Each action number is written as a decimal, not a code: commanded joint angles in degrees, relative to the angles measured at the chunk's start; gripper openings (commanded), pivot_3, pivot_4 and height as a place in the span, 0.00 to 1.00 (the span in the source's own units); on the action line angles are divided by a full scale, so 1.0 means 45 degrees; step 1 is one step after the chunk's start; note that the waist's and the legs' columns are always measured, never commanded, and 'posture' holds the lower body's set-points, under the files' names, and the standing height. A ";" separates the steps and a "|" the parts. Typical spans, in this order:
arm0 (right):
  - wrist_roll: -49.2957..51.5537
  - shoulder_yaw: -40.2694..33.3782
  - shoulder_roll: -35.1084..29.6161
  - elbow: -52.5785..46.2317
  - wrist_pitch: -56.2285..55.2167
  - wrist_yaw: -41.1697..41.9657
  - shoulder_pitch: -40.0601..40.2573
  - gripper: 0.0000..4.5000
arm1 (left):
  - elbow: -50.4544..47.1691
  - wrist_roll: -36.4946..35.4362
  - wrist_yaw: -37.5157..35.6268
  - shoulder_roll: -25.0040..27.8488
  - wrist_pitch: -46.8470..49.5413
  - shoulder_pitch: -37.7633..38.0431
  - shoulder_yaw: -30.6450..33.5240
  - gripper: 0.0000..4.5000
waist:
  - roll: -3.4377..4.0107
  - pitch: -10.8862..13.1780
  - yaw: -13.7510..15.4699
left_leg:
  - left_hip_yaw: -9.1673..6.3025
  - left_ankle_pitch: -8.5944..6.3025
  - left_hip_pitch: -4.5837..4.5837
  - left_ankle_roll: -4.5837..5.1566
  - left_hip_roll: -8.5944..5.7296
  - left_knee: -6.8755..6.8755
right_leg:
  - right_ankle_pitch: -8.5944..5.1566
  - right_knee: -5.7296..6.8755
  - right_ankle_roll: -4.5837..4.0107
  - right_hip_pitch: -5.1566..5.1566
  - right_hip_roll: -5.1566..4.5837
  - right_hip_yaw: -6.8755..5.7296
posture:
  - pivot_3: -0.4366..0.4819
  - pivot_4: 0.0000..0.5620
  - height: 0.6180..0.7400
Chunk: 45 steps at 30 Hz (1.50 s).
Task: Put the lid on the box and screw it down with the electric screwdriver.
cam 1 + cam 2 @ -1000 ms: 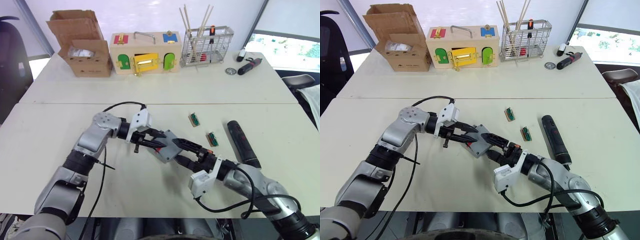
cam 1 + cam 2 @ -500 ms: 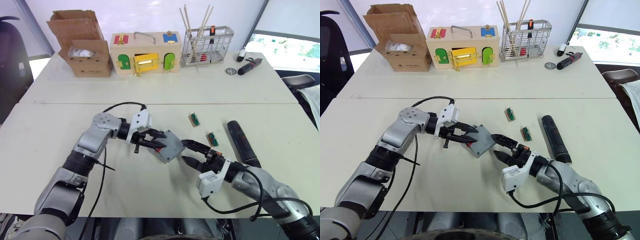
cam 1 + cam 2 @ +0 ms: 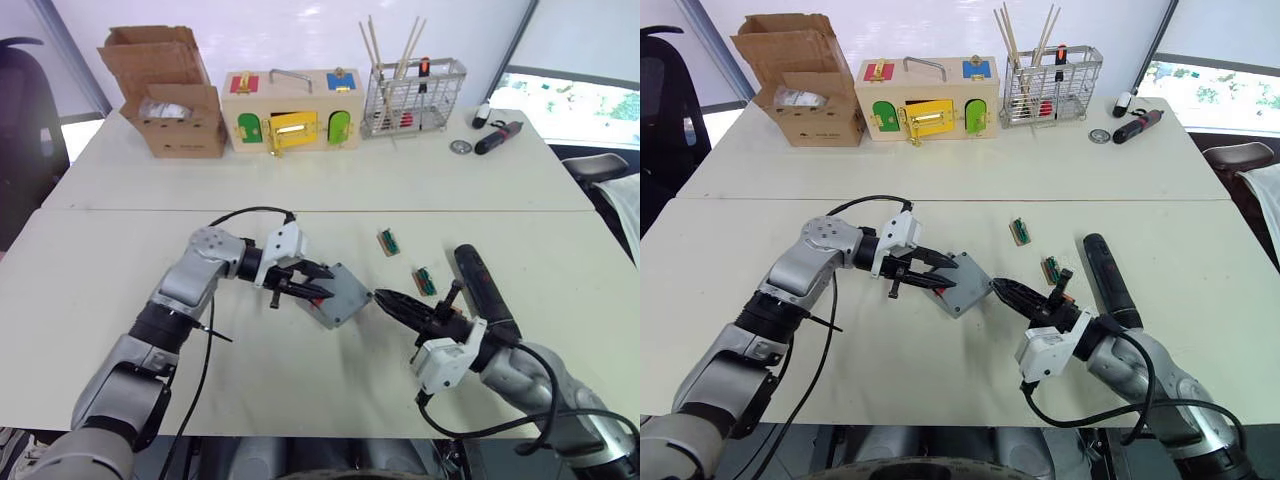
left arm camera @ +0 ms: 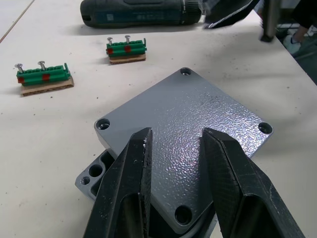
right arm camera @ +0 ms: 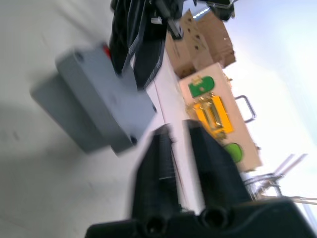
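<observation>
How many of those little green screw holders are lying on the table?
2. One green holder lies beyond the lid; the other green holder lies between the lid and the electric screwdriver, just ahead of the right hand. None seems hidden.

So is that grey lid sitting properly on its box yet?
Not squarely. In the left wrist view the lid lies on the box but offset, leaving one box corner with its holes uncovered.
</observation>
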 commanded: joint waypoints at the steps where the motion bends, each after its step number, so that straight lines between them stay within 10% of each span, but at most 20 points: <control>1: 0.1175 0.0186 0.0342 -0.0456 0.0596 0.0610 0.0266 0.00 | 0.0554 0.0767 -0.0035 0.0165 0.0111 0.0360 -0.0554 0.35 | 0.0001 0.0001 0.0000 | -0.0001 -0.0002 -0.0001 0.0004 0.0000 -0.0001 | 0.0000 -0.0003 0.0000 0.0000 -0.0002 0.0000 | 0.48 0.27 1.00; 7: 0.3783 0.0717 0.0878 -0.1125 0.2650 0.2293 0.0955 0.00 | 0.0513 0.0768 0.0013 0.0202 0.0079 0.0396 -0.0551 0.35 | 0.0002 0.0001 -0.0002 | -0.0011 -0.0003 -0.0001 0.0006 0.0004 -0.0004 | 0.0000 -0.0010 0.0000 0.0004 -0.0004 -0.0003 | 0.48 0.27 1.00; 45: 0.2604 0.1497 0.1748 0.0927 0.2399 0.2074 -0.1119 0.00 | -0.0852 0.0147 0.0278 0.0711 0.1503 0.0667 -0.0002 0.35 | 0.0010 0.0008 -0.0028 | -0.0015 -0.0004 -0.0015 0.0005 0.0006 -0.0031 | -0.0001 -0.0024 -0.0001 -0.0022 -0.0002 -0.0003 | 0.48 0.27 1.00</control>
